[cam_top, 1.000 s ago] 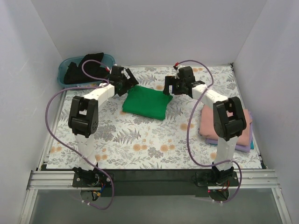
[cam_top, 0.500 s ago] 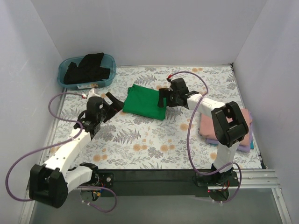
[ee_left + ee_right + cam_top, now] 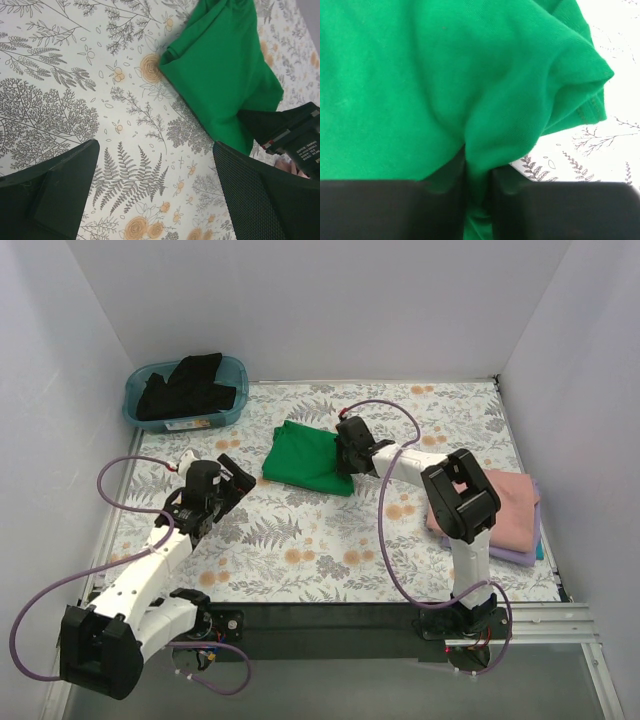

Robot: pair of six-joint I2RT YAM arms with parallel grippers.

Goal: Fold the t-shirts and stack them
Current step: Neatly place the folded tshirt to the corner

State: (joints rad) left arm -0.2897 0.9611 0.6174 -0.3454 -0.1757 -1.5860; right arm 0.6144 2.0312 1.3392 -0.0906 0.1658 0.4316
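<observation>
The bright green t-shirt [image 3: 303,457] lies folded on the flowered table, behind the middle. My right gripper [image 3: 344,453] is at its right edge, shut on a pinched fold of the green cloth [image 3: 420,75]; the fold runs down between the black fingers [image 3: 530,205]. My left gripper [image 3: 236,480] hangs open to the left of the shirt, apart from it, with only flowered tabletop between its fingers [image 3: 55,185]. The left wrist view shows the green t-shirt [image 3: 225,75] at upper right. A salmon pink t-shirt [image 3: 505,502] lies folded on a lavender one [image 3: 515,556] at the right edge.
A teal plastic tub [image 3: 136,406] at the back left corner holds a black t-shirt [image 3: 185,380]. White walls close in the table on the left, back and right. Purple cables loop from both arms over the table.
My left arm has drawn back from the green shirt's left edge toward the near left, still open. My right gripper has moved onto the shirt's right edge and shut on the cloth.
</observation>
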